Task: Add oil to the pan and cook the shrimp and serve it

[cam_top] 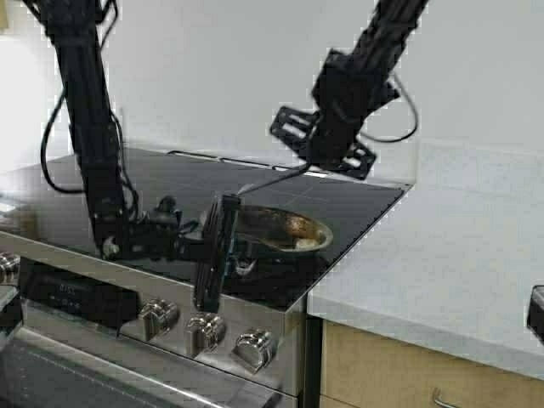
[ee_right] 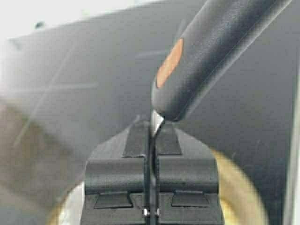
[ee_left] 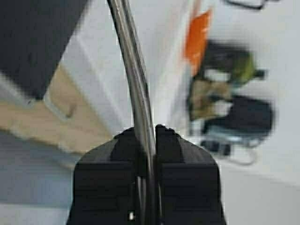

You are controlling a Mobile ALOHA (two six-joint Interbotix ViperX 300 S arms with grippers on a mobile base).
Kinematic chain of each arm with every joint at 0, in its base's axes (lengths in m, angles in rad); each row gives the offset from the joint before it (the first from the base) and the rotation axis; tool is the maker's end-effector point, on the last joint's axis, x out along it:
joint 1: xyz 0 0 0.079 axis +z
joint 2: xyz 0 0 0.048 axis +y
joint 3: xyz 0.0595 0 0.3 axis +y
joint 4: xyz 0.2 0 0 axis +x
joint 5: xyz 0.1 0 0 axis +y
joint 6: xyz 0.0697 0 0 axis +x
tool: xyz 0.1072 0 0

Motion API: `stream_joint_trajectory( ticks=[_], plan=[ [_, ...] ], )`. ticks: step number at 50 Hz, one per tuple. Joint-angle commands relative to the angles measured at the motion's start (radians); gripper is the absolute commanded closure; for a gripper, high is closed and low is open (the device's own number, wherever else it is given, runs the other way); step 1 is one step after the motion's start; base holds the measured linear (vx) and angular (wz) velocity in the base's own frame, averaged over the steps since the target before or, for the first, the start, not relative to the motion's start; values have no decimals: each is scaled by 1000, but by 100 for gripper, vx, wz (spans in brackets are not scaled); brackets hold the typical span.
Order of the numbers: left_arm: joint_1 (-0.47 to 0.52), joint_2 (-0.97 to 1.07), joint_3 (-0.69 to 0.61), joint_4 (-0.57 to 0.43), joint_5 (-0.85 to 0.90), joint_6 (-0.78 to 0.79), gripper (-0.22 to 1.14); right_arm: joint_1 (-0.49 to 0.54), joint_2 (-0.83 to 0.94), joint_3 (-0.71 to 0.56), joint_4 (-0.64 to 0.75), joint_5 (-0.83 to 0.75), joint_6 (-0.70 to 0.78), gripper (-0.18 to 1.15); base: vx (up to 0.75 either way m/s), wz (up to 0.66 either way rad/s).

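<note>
Left end effector [cam_top: 223, 246]: low over the front edge of the stove [cam_top: 357, 200], fingers pressed together on the pan [cam_top: 285, 231] handle; the left wrist view shows a thin steel strip pinched between the pads.
Right end effector [cam_top: 327, 151]: raised above the back of the cooktop, clamped on a spatula [cam_top: 276, 180]; the right wrist view shows the dark grip with an orange spot [ee_right: 169, 63] rising out of the closed pads.
Pan: held tilted above the black glass near the front right burner, browned inside, handle pointing toward the left arm.
Shrimp: a pale speck near the pan's right rim could be it; too small to say.
Oil: jug not in view.
Key relation: the pan lies below and forward-left of the right end effector; the spatula's long axis slants down from it toward the pan's back rim. The right arm carries the tool, the left lifts and tilts the pan.
Table [cam_top: 442, 263]: pale surface right of the stove.
Judgement: stirring or scooping stage; the tool tip needs to drop into the bowl of the pan.
</note>
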State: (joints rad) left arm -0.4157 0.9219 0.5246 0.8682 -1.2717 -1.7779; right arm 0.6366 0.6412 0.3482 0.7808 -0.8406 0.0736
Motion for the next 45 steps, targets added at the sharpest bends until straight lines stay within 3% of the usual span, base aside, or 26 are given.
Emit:
stream_joint_trajectory(
  ticks=[1, 14, 45],
  plan=[
    [3, 14, -29, -57, -98, -21, 88, -6, -92, 38, -29, -15, -5, 90, 0, 0],
    [5, 91, -91, -100, -213, -43, 88, -9, -130, 106, -37, -26, -2, 90, 0, 0],
    [8, 176, -83, -106, -206, 23, 88, -9, -175, 161, -21, -57, 3, 90, 0, 0]
  ],
)
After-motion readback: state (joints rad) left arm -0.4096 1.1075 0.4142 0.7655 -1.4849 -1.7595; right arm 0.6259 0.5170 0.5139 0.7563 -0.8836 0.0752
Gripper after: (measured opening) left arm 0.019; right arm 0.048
